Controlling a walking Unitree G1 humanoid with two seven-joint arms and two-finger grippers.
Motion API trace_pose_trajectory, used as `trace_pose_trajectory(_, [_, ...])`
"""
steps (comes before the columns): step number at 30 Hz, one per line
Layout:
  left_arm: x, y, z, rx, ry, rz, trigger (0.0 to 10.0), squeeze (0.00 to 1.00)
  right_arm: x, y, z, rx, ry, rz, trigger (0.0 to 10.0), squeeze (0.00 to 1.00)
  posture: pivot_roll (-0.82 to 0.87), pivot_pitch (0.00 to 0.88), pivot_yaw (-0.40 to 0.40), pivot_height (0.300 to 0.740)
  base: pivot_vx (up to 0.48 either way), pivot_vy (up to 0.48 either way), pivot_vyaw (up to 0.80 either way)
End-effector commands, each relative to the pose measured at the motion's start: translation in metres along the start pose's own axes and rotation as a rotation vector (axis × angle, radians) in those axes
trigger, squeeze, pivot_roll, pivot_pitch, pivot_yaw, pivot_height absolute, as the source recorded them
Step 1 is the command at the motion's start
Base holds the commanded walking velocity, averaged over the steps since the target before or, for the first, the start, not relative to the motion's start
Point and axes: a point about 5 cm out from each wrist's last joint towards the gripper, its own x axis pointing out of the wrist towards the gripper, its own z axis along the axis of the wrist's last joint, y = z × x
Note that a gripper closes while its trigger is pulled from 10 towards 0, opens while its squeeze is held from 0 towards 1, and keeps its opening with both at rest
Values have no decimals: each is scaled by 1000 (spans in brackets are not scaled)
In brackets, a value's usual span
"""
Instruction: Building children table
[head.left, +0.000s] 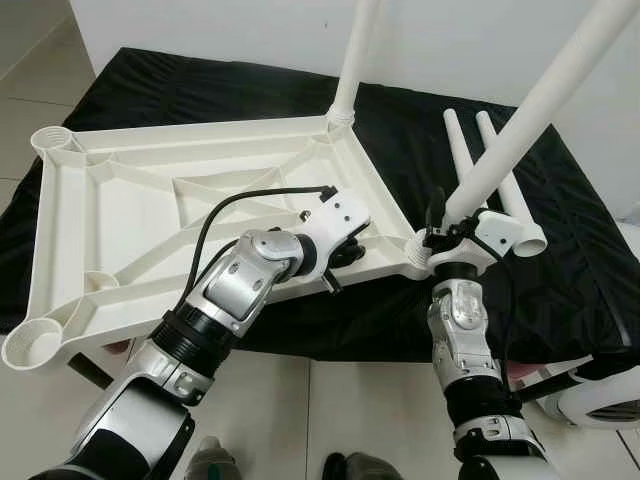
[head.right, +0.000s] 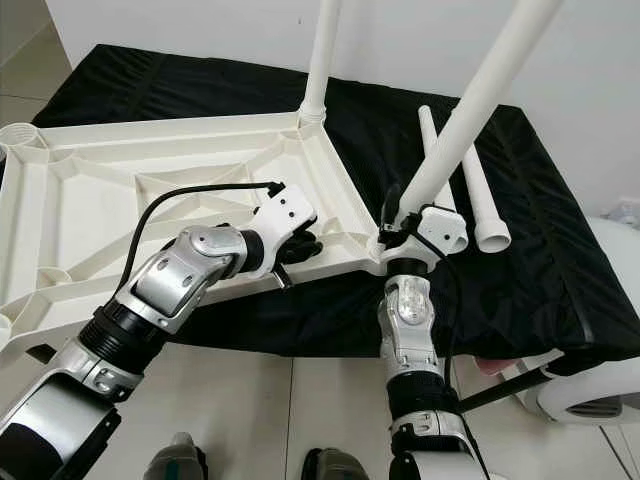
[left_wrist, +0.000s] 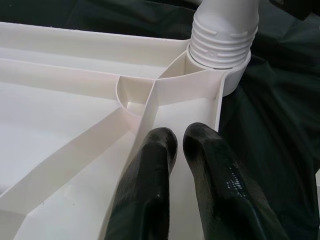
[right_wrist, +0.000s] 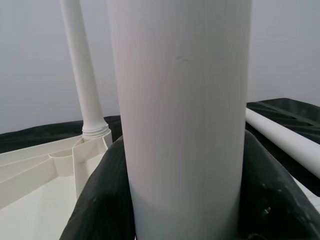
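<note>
Currently right gripper (head.left: 447, 238) clamps a white leg (head.left: 520, 120) at tabletop (head.left: 120, 230) corner; left gripper (head.left: 345, 255) closed, empty, two spare legs (head.left: 490, 170) alongside.

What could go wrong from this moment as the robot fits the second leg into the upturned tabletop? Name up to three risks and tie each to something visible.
1. The leg held by the right gripper leans steeply at the near corner socket, so it may jam or cross-thread.
2. The tabletop overhangs the black-covered surface; a push could tip or slide it, though the left gripper presses on its rim.
3. The two spare legs lie near the working arm and might get knocked and roll.
</note>
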Motion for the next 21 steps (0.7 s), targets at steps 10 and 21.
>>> trace_pose_trajectory(10, [1,-4,5,22,-22,-37,10000,0,-29,-41,-51,-33,304,-163,10000,0,57,70,-73,740,0,0,0])
trace_pose_trajectory(21, [1,-4,4,22,-23,-35,10000,0,-28,-45,-55,-14,339,-193,10000,0,59,71,-77,740,0,0,0])
